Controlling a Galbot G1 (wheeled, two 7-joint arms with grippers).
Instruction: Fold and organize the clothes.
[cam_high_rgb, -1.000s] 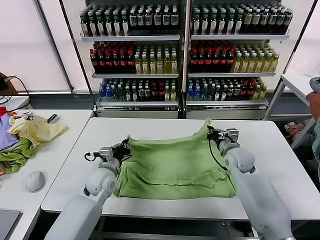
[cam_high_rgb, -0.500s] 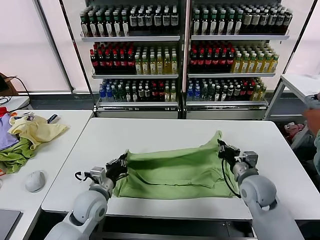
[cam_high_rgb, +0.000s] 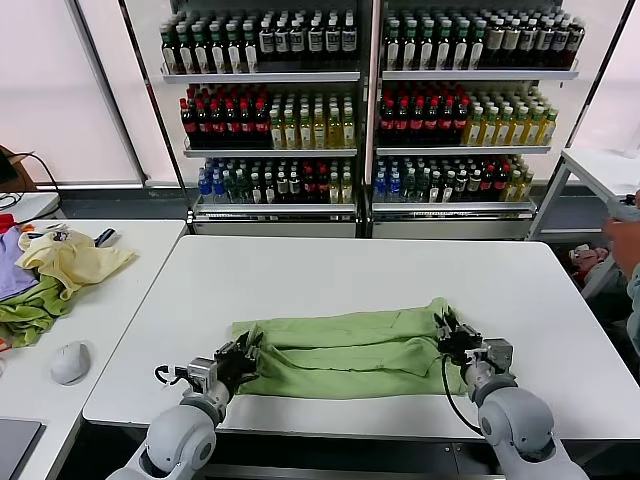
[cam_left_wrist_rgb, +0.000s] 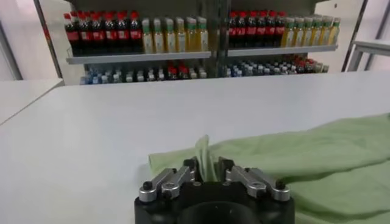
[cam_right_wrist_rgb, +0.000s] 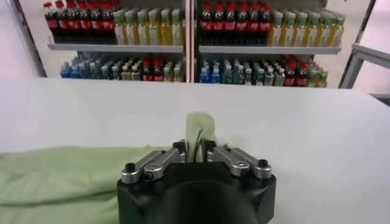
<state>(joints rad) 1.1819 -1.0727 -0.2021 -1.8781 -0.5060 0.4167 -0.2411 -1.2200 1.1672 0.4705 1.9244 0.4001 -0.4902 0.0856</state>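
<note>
Matt cotton shirt (cam_high_rgb: 345, 352), smooth table (cam_high_rgb: 300, 270)

Light green shirt (cam_high_rgb: 345, 352), folded into a flat strip near table's front edge

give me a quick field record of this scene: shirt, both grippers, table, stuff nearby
shirt: light green shirt, folded into a long band across the table's near side
left gripper: left gripper, letting go of the shirt's left end
right gripper: right gripper, letting go of the shirt's right end
table: white table
nearby: side table on the left with a pile of cloths; drink shelves behind
</note>
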